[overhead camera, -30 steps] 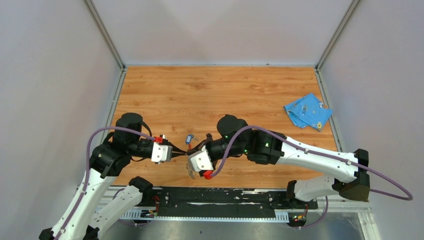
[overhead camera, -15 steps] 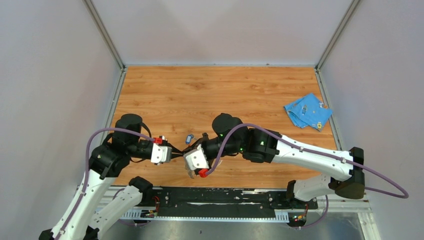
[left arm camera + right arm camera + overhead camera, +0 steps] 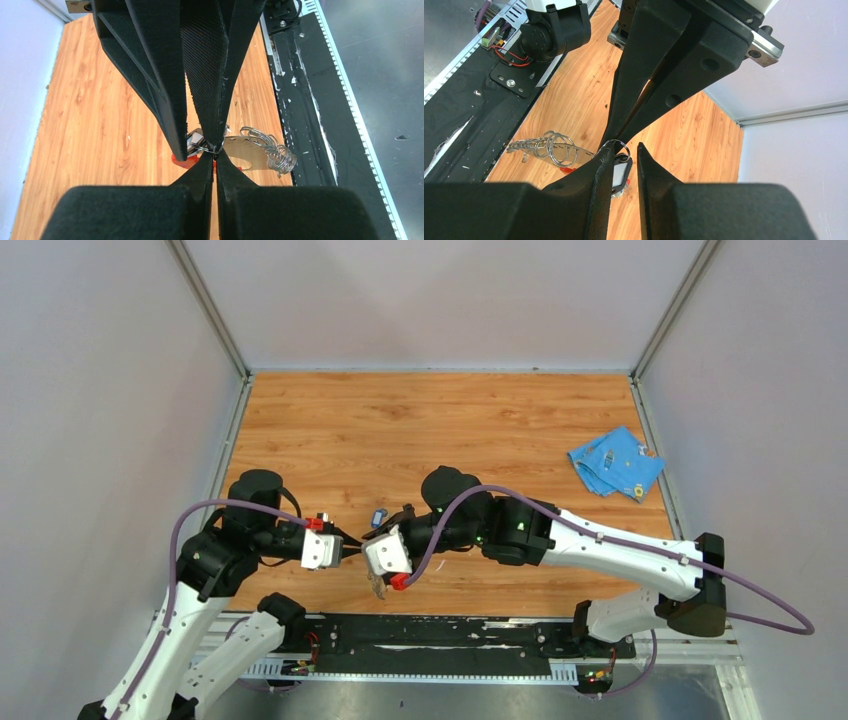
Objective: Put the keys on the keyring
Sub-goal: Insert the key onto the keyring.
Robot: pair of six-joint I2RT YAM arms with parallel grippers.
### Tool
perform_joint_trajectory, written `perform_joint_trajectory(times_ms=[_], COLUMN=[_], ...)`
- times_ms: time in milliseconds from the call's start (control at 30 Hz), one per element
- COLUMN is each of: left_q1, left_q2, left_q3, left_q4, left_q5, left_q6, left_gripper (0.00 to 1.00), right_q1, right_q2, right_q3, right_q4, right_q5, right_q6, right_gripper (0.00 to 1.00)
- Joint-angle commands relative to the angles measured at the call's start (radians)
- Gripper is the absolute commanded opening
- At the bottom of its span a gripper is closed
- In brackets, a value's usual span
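Shifted since a second ago: the right wrist sits a little further left, closer to its partner, and the right gripper (image 3: 625,149) has gone from closed to slightly parted.

Item, right claw: we note a narrow gap between its fingers. The black key (image 3: 622,172) sits in that gap, and we cannot tell whether a pad still touches it.

Item, left gripper (image 3: 216,156): we record it fully closed, pinching the small metal ring (image 3: 616,145) of the keyring (image 3: 247,156). Its grey-and-red strap trails toward the near edge of the table (image 3: 450,430).

Item, blue key (image 3: 378,517): it lies loose on the wood just beyond the two claws, not on any ring.

Reading: we judge the parting to be a release or a re-grip of the black key at the ring. The blue key is not yet threaded.

Pose: both arms fold inward, well above the table, with the claws tip to tip. The right arm reaches across from its base.
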Motion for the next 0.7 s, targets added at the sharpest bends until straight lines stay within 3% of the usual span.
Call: perform_joint_trajectory(times_ms=[0, 433, 667], left_q1=[-0.006, -0.006, -0.006], left_q2=[-0.013, -0.031, -0.041], left_q3=[0.004, 0.006, 0.003], left_q4=[0.056, 0.056, 0.056], left_q5=[0.073, 0.09, 0.088], left_q6=[0.012, 0.031, 0.034], left_gripper=[0.0, 0.0, 0.0], right_q1=[0.009, -0.014, -0.048], right_q2=[0.028, 0.036, 0.065], right_q3=[0.022, 0.066, 0.169], right_q4=[0.033, -0.053, -0.225], right_q5=[0.055, 0.017, -0.051], right_q6=[0.02, 0.042, 0.028], right_gripper=[0.26, 0.32, 0.35])
